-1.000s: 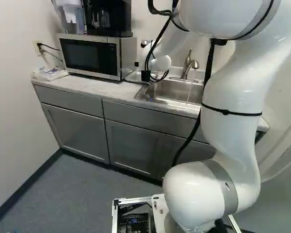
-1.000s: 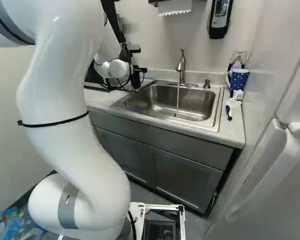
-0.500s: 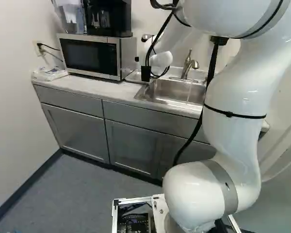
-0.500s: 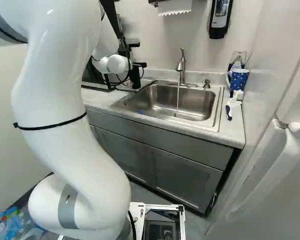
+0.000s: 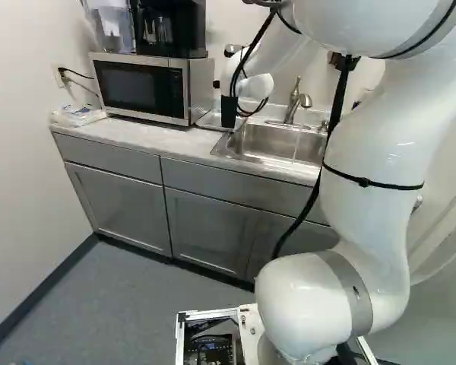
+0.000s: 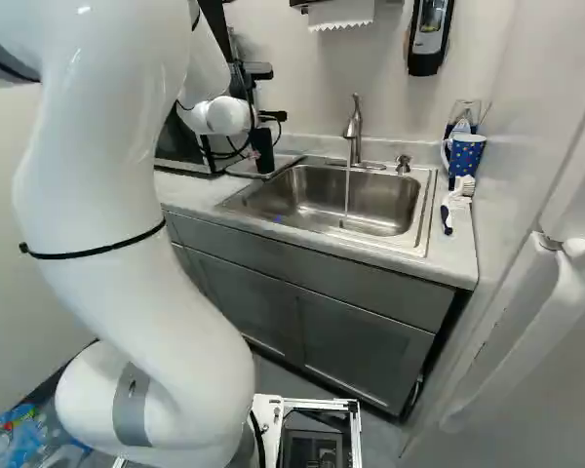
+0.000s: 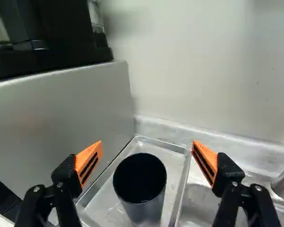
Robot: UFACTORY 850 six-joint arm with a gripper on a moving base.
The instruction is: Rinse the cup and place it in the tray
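My gripper is just above and behind a black cup in the right base view, its fingertips hard to make out there. Seen from the wrist, the gripper stands wide open, one orange-padded finger on each side, with nothing held. The cup stands upright, mouth up, inside the metal tray, below and between the spread fingers, touching neither. In the left base view the cup shows dark beside the microwave, on the tray.
The microwave flanks the tray on one side, the sink on the other. Water runs from the faucet. A blue patterned mug and a brush are at the counter's right end. The wall rises behind.
The arm's wrist and gripper have risen and drawn back from the cup, so more of it shows. The cup has stayed in place. The base has not moved.
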